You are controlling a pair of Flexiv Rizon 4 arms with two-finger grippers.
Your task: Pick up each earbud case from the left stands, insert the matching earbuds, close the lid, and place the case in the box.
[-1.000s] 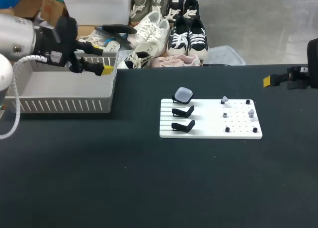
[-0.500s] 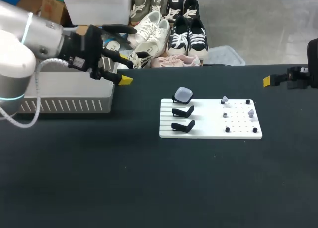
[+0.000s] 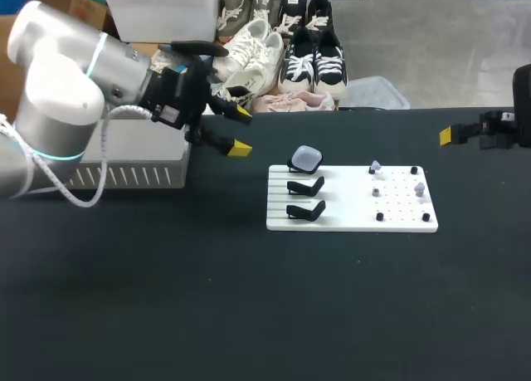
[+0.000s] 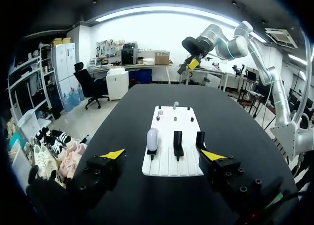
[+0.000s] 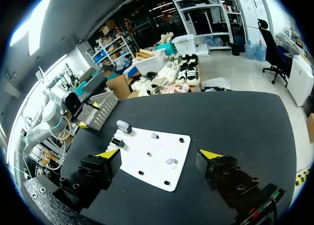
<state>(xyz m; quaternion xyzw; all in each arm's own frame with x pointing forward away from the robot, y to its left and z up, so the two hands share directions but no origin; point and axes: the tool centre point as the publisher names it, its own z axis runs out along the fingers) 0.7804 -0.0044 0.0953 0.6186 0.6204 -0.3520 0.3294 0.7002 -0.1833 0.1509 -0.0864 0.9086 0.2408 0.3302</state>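
A white board (image 3: 352,200) lies mid-table. On the farthest of its three black stands sits one pale earbud case (image 3: 305,158); the two nearer stands (image 3: 305,187) are bare. Small pale earbuds (image 3: 375,166) rest on the board's right half. My left gripper (image 3: 239,132) hangs open and empty between the grey basket (image 3: 124,178) and the board. In the left wrist view the case (image 4: 152,139) stands just ahead of the open left gripper (image 4: 162,155). My right gripper (image 3: 452,134) waits at the table's right edge, and in its own view the right gripper (image 5: 160,153) is open and empty, with the case (image 5: 122,125) far ahead.
The grey slatted basket stands at the table's far left edge. Black pegs (image 3: 380,217) dot the board's right half. Bare black tabletop stretches in front of the board.
My left arm has swung right, from above the basket out over the table towards the board, staying open. The right arm and the board's items have not moved.
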